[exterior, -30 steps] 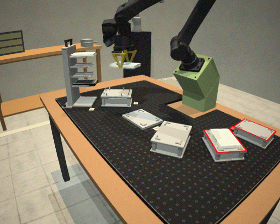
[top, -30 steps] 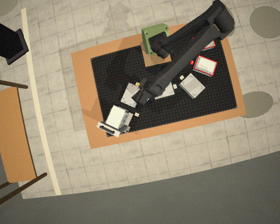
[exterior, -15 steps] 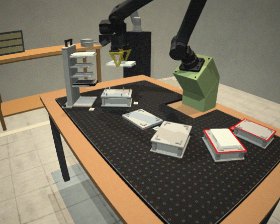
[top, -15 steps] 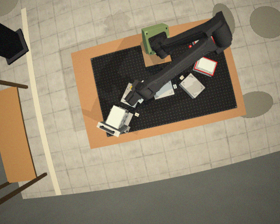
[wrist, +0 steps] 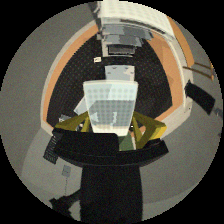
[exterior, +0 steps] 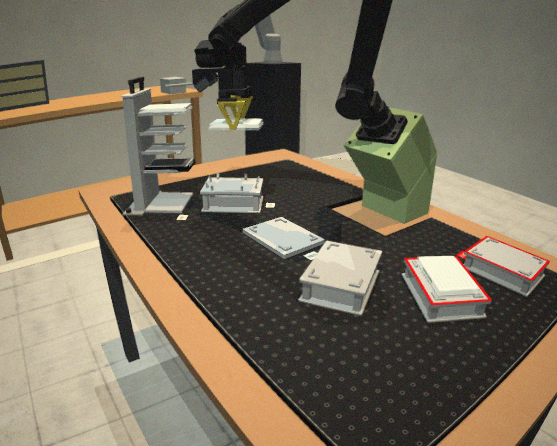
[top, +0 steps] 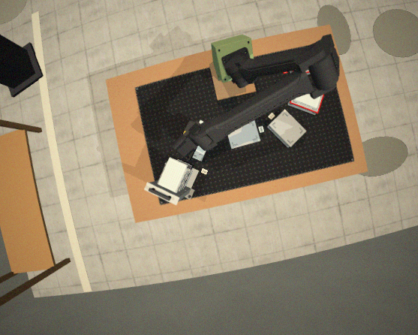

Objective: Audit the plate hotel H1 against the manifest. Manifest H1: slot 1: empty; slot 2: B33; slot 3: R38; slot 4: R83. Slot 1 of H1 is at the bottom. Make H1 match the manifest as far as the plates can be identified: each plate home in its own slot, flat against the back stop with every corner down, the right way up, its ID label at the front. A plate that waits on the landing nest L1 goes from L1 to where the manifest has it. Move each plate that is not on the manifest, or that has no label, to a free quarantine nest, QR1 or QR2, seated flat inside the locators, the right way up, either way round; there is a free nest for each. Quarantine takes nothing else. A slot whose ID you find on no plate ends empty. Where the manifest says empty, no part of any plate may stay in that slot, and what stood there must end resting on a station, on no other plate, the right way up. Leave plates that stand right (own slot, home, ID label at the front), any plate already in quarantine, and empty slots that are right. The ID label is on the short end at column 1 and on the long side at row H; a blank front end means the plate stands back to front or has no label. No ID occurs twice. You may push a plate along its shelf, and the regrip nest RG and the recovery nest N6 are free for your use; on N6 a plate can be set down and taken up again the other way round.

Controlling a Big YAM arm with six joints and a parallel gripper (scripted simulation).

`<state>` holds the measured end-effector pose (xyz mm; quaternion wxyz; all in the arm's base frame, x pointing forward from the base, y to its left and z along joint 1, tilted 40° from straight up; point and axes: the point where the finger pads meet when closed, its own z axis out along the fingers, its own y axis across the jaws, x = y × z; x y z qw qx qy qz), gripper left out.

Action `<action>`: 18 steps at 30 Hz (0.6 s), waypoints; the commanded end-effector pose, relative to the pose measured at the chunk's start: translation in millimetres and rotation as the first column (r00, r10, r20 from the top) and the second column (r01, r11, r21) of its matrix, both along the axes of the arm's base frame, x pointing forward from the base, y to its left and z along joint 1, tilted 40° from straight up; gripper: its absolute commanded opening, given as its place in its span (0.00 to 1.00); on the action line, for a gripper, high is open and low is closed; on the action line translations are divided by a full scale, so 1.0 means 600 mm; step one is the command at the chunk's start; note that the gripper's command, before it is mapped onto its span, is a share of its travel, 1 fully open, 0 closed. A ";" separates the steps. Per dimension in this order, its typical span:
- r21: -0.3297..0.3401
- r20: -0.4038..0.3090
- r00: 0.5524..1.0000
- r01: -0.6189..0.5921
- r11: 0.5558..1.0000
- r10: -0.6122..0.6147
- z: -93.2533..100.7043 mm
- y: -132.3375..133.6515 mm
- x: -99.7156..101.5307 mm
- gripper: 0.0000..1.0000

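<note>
The plate hotel H1 (exterior: 153, 145) stands at the table's far left corner and also shows from above (top: 173, 178). A white plate (exterior: 165, 108) lies in its top slot and a dark plate (exterior: 168, 163) in its bottom slot. I cannot tell what the two middle shelves hold. My gripper (exterior: 235, 112) hangs in the air to the right of the hotel, level with its upper slots. It is shut on a pale, translucent plate (exterior: 239, 124), held flat by its long sides. In the wrist view that plate (wrist: 111, 105) fills the space between the yellow fingers, with the hotel (wrist: 127, 25) ahead.
A raised nest with pins (exterior: 231, 194) sits below the held plate. A flat grey nest (exterior: 282, 236) and a raised grey nest (exterior: 342, 275) lie mid-table. Two red-rimmed nests sit at the right: one (exterior: 446, 285) holds a white plate, the other (exterior: 506, 262) is bare. The green arm base (exterior: 396, 165) is behind.
</note>
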<state>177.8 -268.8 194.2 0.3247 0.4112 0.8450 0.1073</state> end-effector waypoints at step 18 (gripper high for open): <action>-0.128 0.005 1.000 -0.030 0.991 0.030 0.037 -0.102 -0.036 0.86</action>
